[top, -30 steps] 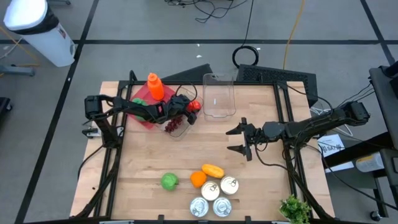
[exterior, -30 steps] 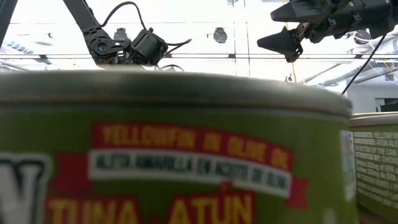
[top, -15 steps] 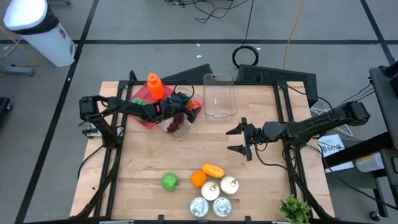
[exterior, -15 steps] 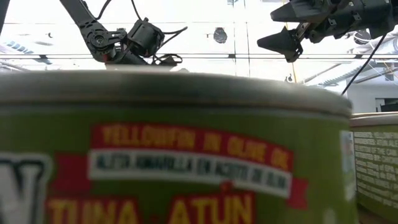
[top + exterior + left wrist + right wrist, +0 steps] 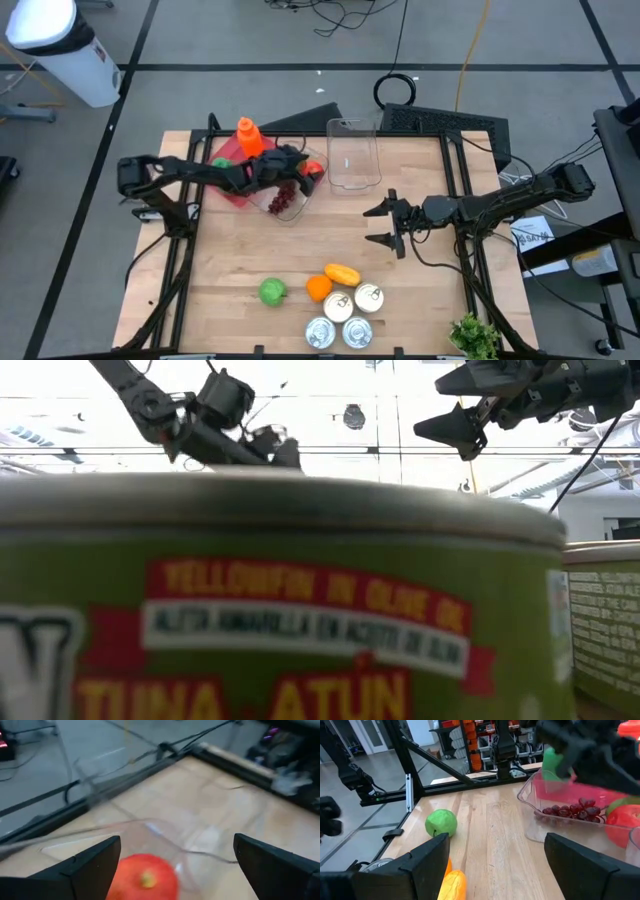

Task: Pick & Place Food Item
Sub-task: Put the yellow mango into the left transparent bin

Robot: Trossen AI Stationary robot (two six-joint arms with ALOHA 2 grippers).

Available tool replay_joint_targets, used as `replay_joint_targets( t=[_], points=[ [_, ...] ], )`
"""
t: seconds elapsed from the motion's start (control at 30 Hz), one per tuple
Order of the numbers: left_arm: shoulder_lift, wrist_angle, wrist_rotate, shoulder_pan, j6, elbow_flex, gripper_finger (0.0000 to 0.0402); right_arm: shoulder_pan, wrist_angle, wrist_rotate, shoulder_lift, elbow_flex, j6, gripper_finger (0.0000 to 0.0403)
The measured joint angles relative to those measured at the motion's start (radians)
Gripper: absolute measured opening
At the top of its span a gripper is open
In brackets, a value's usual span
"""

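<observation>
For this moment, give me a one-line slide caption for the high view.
Left gripper open over the clear container of grapes; right gripper open above bare table.

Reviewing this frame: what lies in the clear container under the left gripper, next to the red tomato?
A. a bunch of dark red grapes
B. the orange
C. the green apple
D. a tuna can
A: the high view shows dark red grapes inside the clear container beside the red tomato, below the open left gripper; the right wrist view shows the same.
</observation>
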Motion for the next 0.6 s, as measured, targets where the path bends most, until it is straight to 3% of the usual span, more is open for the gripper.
replay_joint_targets(
  t=[0.23, 0.43, 0.6],
  points=[
    [-0.196, -0.102, 0.054, -0.122, 0.095, 0.0, 0.0397, 0.0, -0.004, -0.001, 0.0, -0.025, 0.073, 0.0308],
    [-0.241, -0.129, 0.053, -0.272, 0.148, 0.001, 0.0397, 0.038, 0.098, -0.001, 0.078, -0.067, 0.179, 0.0309],
    [-0.241, -0.128, 0.011, -0.325, 0.17, 0.001, 0.0397, 0.123, -0.075, 0.028, 0.249, 0.118, 0.176, 0.0309]
  ],
)
